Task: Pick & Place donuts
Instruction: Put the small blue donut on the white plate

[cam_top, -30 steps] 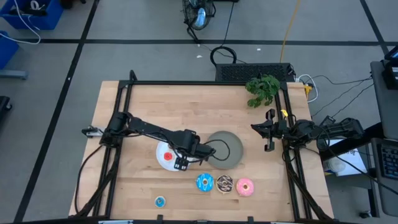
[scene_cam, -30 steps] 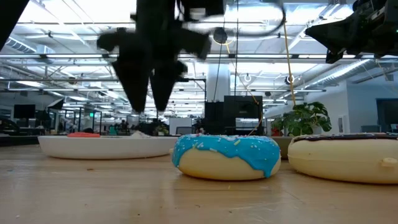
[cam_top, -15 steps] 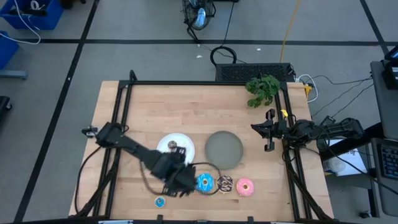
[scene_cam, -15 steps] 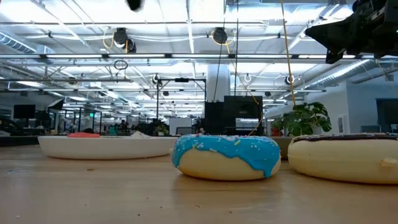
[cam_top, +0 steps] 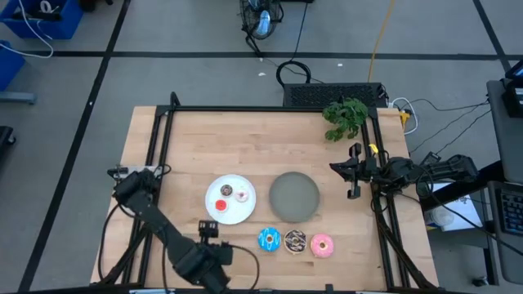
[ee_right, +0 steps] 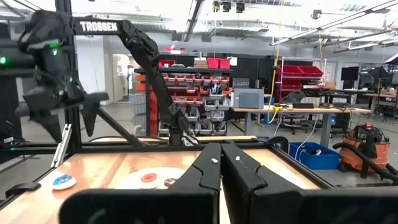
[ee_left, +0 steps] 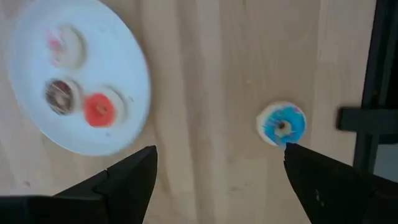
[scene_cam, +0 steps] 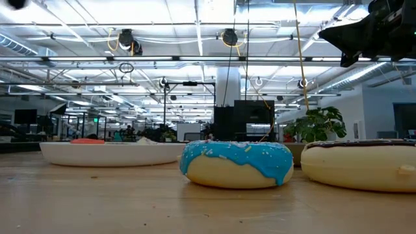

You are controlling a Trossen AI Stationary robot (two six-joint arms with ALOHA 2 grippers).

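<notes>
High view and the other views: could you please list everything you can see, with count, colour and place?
Table: one, light wood, under everything.
White plate: one, left of centre.
Tiny donuts on the white plate: three, red, brown, whitish-pink.
Grey plate: one, nothing on it, right of the white plate.
Larger donuts: three in a row near the front edge, blue, brown sprinkled, pink.
Light blue tiny donut: one, on the wood near the front-left edge.
Plant: one, green, back right corner.
Left hand: open, above the front-left of the table.
Right hand: shut, waiting at the right edge.
</notes>
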